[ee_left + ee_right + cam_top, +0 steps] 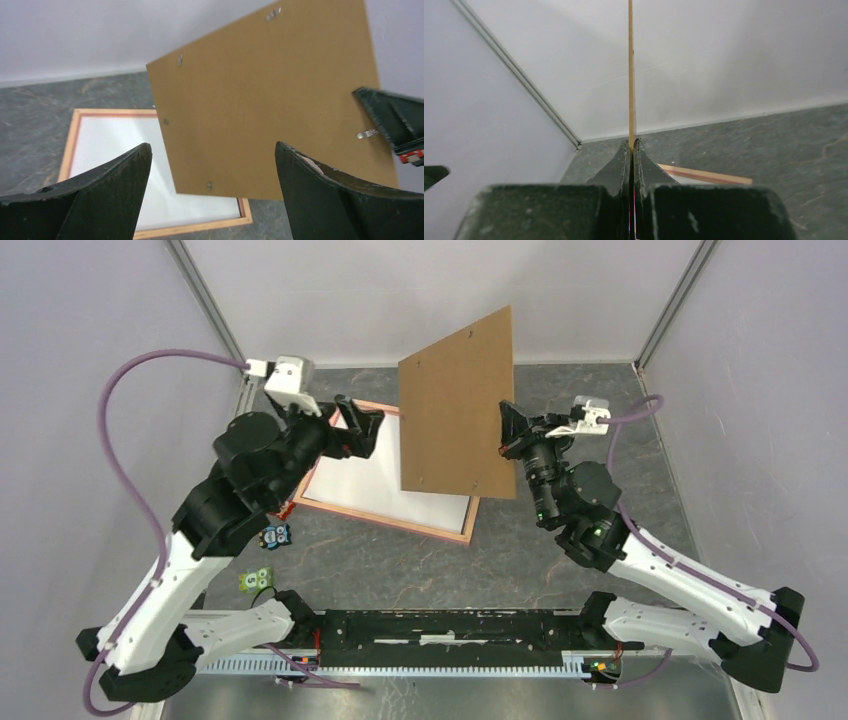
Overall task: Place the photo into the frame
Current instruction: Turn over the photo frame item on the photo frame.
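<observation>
The salmon-pink frame (pixel 400 523) lies flat on the dark table. A white sheet, the photo (pixel 370 475) with its white back up, fills it. My left gripper (pixel 365 430) hovers open over the frame's far left corner with nothing between its fingers. In the left wrist view the frame (pixel 70 145) and the photo (pixel 115 145) lie below the wide jaws. My right gripper (pixel 508 430) is shut on the right edge of a brown backing board (pixel 458 405), held tilted above the frame's right half. The right wrist view shows the board (pixel 630 75) edge-on between the pinched fingers.
Two small figure tags, one blue (pixel 279 535) and one green (pixel 256 580), sit on the table near the left arm. White walls with metal corner posts (pixel 215 315) enclose the back and sides. The arm mounting rail (pixel 450 630) runs along the near edge.
</observation>
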